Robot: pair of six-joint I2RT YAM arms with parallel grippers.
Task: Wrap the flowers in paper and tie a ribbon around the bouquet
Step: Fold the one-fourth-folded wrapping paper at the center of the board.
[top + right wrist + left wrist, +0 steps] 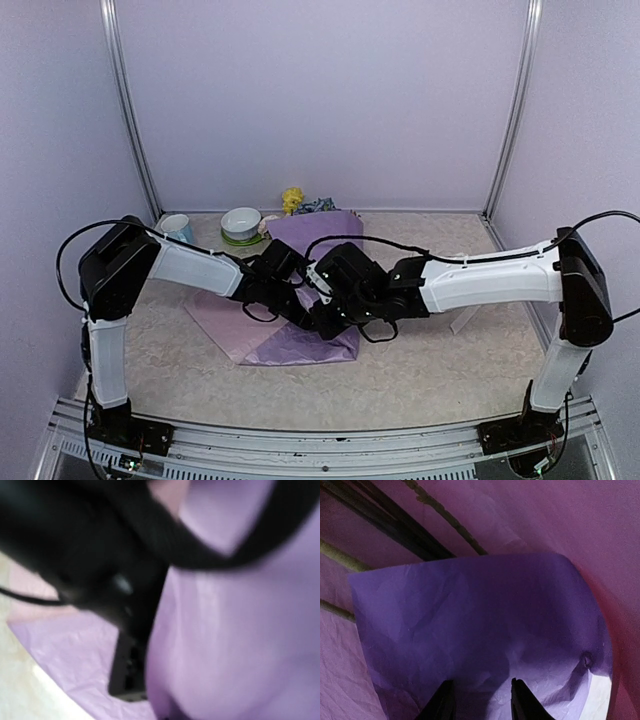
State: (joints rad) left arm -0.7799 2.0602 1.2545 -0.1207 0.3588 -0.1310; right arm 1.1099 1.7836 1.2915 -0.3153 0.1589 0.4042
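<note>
One white bowl (241, 221), seated on a green saucer (243, 241), stood at the far side of the table (430, 370), with a pale blue cup (176, 228) upright to its left and apart from it. The table had a beige, mottled top, with a ribbed metal rail (320, 440) running along its near edge. Plain pale walls (320, 100) closed in three sides, with a slim metal post (128, 110) upright in each rear corner.
</note>
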